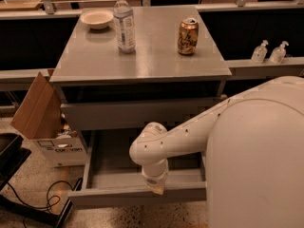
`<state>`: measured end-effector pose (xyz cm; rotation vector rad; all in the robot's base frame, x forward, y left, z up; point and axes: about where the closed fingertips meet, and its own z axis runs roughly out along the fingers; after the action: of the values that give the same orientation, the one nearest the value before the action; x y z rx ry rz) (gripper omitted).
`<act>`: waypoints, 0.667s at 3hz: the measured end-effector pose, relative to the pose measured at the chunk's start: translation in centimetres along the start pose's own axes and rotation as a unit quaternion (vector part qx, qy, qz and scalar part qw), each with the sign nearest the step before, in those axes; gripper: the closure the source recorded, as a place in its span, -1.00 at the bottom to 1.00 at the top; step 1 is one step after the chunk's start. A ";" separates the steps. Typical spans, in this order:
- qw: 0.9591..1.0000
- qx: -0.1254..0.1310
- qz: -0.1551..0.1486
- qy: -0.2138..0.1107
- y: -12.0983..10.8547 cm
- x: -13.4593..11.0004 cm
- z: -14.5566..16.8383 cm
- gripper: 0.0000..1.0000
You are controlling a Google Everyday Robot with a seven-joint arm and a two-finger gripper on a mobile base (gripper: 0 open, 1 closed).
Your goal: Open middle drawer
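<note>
On the left, a brown cardboard box (34,109) leans beside the grey cabinet (142,63). A white box (59,148) sits just under it on the floor, and black cables (31,201) lie on the speckled floor nearby. On the cabinet top, a white bowl (97,18) sits at the far left corner. A clear water bottle (124,23) stands upright just to the right of the bowl. A gold drink can (188,36) stands upright further right, well apart from the bottle. Under the top is the top drawer front (137,114), which is closed. Below it the middle drawer (118,196) is pulled out toward the near side, and its wide, shallow grey tray shows inside. The robot's white arm (190,132) reaches in from the right and bends down over the drawer, so it hides part of the tray. The gripper (157,189) points down at the drawer's near front edge, close to the middle. I cannot tell how open it is or whether it grips the edge. The big white robot body (259,165) fills the near right and hides the drawer's right end. On a ledge at the far right stand two small pump bottles (269,52), side by side.
</note>
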<state>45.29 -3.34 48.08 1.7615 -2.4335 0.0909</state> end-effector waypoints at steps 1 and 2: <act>1.000 0.017 -0.008 -0.009 -1.1 -0.4 -0.1 0.18; 0.998 0.055 -0.025 -0.027 -4.8 -1.1 -0.4 0.14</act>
<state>50.18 -3.72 48.14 1.8927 -2.4644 0.1774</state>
